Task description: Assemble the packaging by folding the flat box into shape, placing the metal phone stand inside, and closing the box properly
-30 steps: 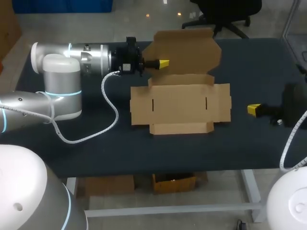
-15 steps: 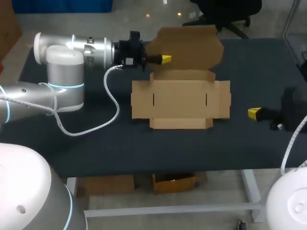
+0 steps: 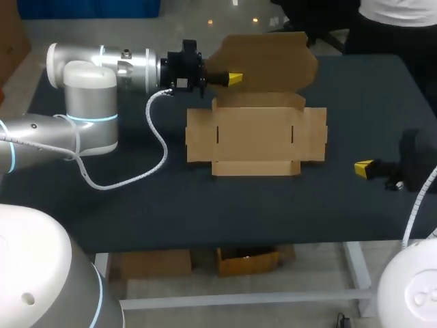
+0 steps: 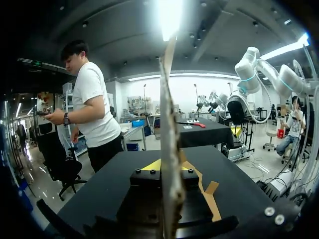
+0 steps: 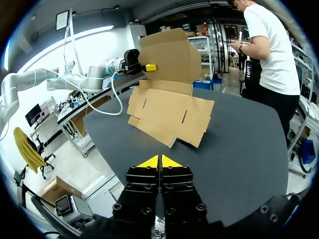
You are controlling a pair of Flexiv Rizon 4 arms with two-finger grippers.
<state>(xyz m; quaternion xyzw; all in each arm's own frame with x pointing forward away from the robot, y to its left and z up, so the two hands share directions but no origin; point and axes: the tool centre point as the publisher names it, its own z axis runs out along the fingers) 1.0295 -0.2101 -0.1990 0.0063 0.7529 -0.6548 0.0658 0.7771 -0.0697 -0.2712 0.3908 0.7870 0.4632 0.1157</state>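
Raised flap (image 3: 273,61) walls off the far side of the box (image 3: 256,140).

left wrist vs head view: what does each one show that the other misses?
Left wrist only: the raised flap seen edge-on, running between the left hand's fingers, one on each side of it.
Head only: the box's full layout, with its flat panels spread on the table, and the right hand off to their right, apart from the cardboard.
Both: the left hand holding that flap upright, part of the flat panels, and the dark table.
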